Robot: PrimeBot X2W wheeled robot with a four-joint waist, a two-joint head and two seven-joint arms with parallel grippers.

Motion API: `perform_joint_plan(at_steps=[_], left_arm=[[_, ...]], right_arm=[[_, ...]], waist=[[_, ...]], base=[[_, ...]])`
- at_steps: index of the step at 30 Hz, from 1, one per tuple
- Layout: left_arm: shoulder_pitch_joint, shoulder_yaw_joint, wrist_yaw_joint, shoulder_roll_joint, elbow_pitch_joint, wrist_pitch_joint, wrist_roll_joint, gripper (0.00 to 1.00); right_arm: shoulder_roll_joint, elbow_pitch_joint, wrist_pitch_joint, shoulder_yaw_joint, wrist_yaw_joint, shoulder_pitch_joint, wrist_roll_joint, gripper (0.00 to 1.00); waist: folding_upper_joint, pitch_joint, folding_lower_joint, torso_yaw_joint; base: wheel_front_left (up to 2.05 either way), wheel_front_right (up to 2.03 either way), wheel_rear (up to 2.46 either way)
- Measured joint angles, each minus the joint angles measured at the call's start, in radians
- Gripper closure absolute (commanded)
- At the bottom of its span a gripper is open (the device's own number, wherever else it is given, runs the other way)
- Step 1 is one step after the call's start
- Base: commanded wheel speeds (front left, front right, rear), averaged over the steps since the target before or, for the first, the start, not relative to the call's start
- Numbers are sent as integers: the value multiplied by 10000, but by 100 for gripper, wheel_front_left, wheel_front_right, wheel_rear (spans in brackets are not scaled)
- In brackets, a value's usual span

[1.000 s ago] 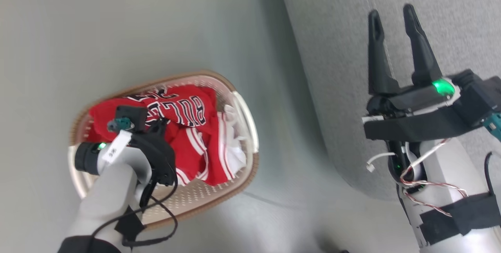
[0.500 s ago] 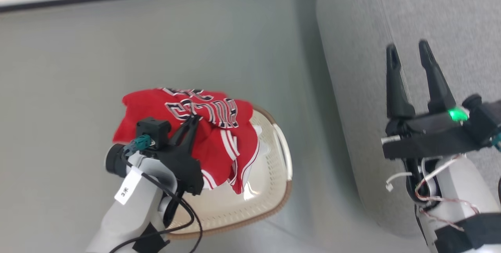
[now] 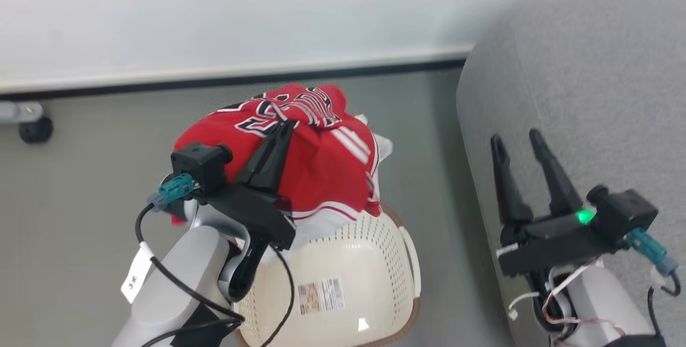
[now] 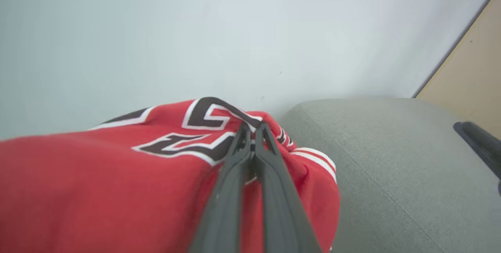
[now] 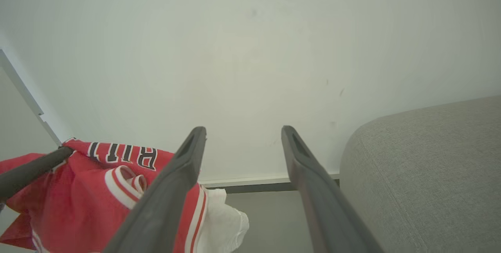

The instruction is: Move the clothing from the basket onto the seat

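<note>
Grey floor (image 3: 80,229); left jaws hold clothing (image 3: 327,170), maybe touching basket (image 3: 348,250).

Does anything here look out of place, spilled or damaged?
Nothing stands out. The clothing hangs bunched from the shut left tool, above the basket; the right tool is open near the seat.

Pale wall (image 3: 268,14) is running across the top of head view, w/ a dark strip (image 3: 214,79) at its foot where it is meeting the grey floor (image 3: 80,202). A small dark round fitting (image 3: 33,128) is sitting low at far left, poss. a doorstop, too blurry to tell. Grey seat (image 3: 579,95) is standing at right, approx. against the wall. In left wrist view a tan panel (image 4: 469,73) is showing beside the wall. Light is falling soft & even.
</note>
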Motion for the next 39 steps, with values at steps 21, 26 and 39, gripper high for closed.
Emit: perform_joint_plan(at_steps=[21,26,39], left_arm=[[361,-407,0,207,-2240,190,-531,100],[363,-405,0,207,-2449,378,-621,100],[279,-399,29,125,-2675,782,-709,100]], right_arm=[[-38,-389,0,968,86,1509,433,0],[-207,-495,0,1383,86,1499,397,0],[-587,-17,98,3432,88,822,-493,0]], waist=[[-1,-2099,1,-170],[0,-2101,1,-230],[1,-1913,3,-178]], base=[[0,0,0],[0,0,0],[0,0,0]])
